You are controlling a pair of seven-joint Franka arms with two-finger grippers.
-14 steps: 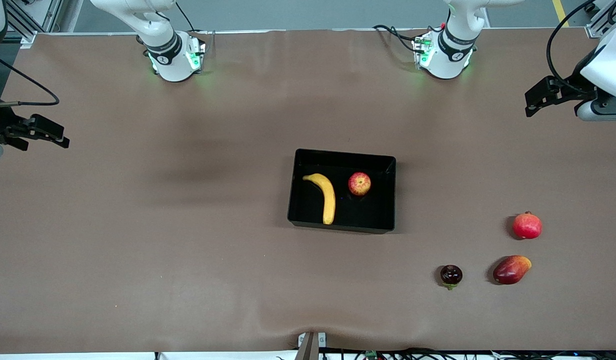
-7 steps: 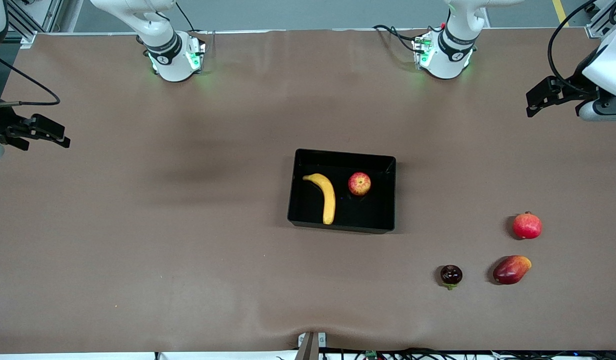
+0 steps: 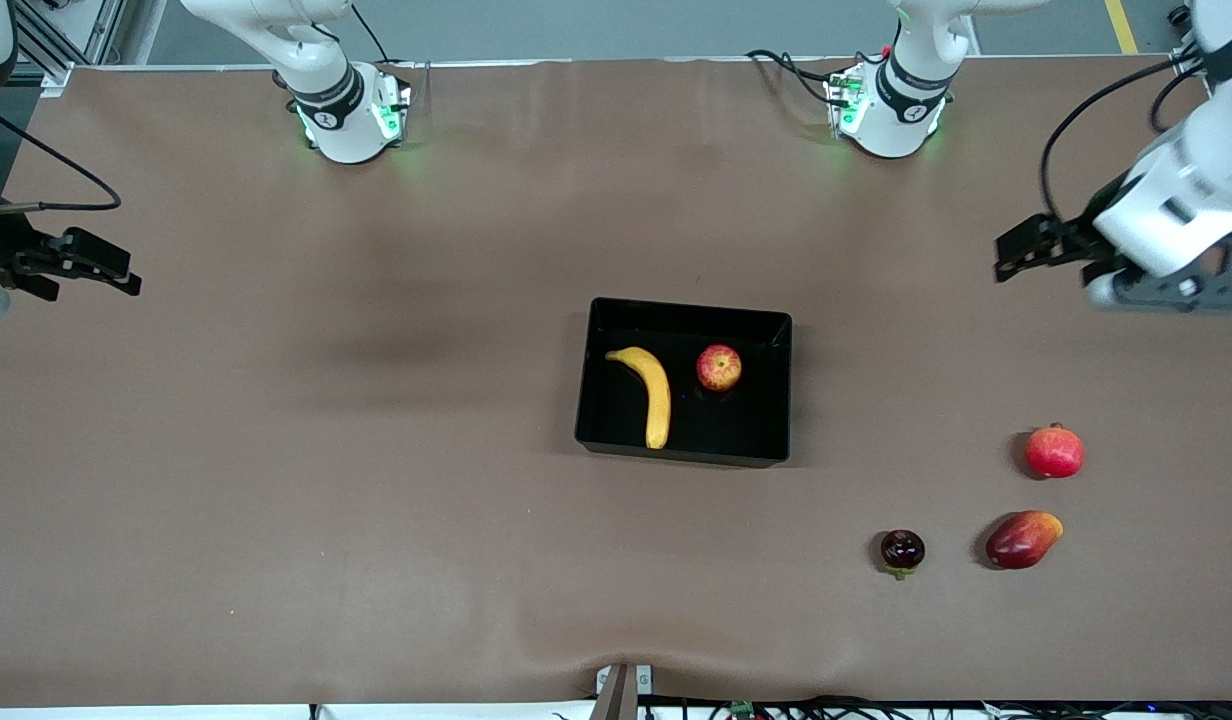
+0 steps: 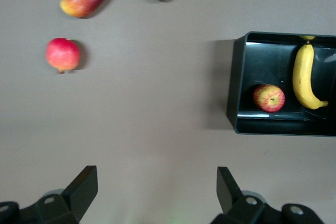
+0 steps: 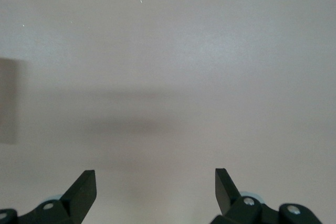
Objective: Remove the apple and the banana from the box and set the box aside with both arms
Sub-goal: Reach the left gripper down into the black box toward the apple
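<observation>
Brown matte cloth covers the surface point(image 3: 276, 450), and near the centre of the front view sits the glossy black rectangular plastic box point(image 3: 684, 453) with low walls. Inside it lie the long curved yellow banana point(image 3: 654, 393) and, apart from it, the small round red apple with yellow streaks point(image 3: 719, 367). The left wrist view cuts off one end of the box point(image 4: 239, 124), while the banana point(image 4: 304, 77) and apple point(image 4: 269, 98) show whole.

The left claw point(image 3: 1021, 250) hangs at the right edge of the front view, over bare surface, its fingers point(image 4: 84, 187) spread wide and empty. The right claw point(image 3: 96, 265) waits at the left edge, partly cut off, fingers point(image 5: 81, 187) also wide apart, with nothing between them.

In the lower right of the front view, well apart from the box, lie a plain red round pomegranate point(image 3: 1054, 451), a red-and-yellow oval mango point(image 3: 1022, 539) and a small dark maroon fruit with a green stem point(image 3: 902, 550).
</observation>
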